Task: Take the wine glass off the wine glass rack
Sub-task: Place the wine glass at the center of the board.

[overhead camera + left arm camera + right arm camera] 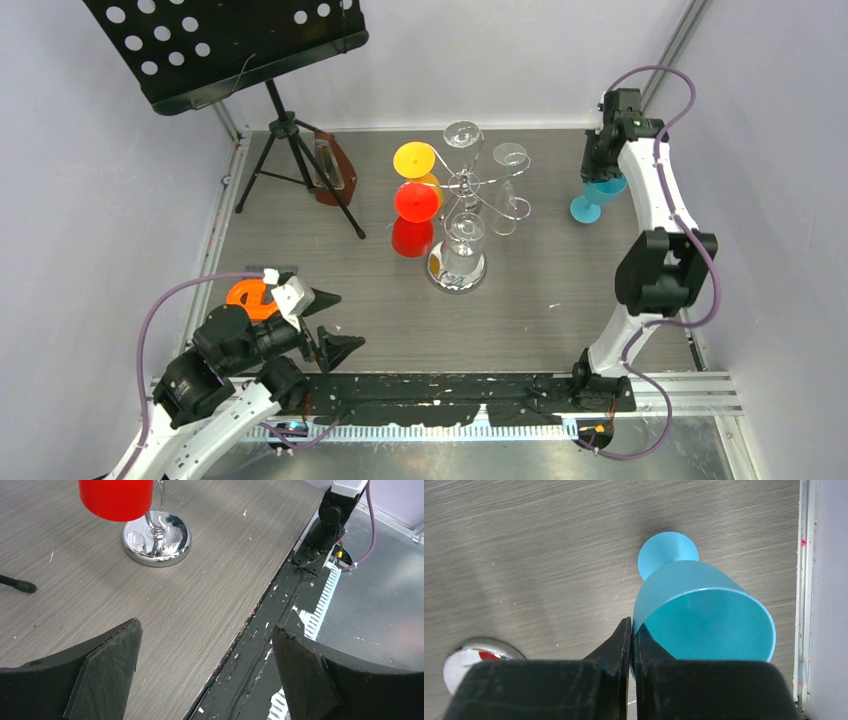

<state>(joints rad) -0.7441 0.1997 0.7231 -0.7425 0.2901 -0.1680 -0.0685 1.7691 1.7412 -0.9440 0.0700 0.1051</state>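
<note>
One wine glass rack (470, 190) stands mid-desk. It is shiny chrome wire, with a thin central post, curled scroll arms on top and a round mirror-like base. Two coloured glasses hang bowl-down from its left side: one yellow glass (414, 158) and one red glass (413, 237), both opaque and smooth. Clear glasses (466, 245) hang on the near, far and right arms. I count three, but their outlines overlap the wire, so the count is not certain.

One blue wine glass (704, 615) is off the rack, well to its right and near the desk's right edge. It is opaque sky-blue with a dull sheen, a round flat foot and a flaring bowl. The right claw (631, 625) is clamped on the bowl's rim, one finger inside and one outside, with the thin wall pinched between them. I cannot tell whether the foot touches the desk.

The left claw (206, 630) hangs over the near-left part of the desk, its two black wedge-shaped fingers spread wide apart. Just beside that arm lies one orange object (248, 297), partly hidden.

The desk (560, 290) has a grey wood-grain surface. At the far left stands one black music stand (230, 40), a tray perforated with round holes on a thin tripod. One brown object (335, 170) sits by its legs.
</note>
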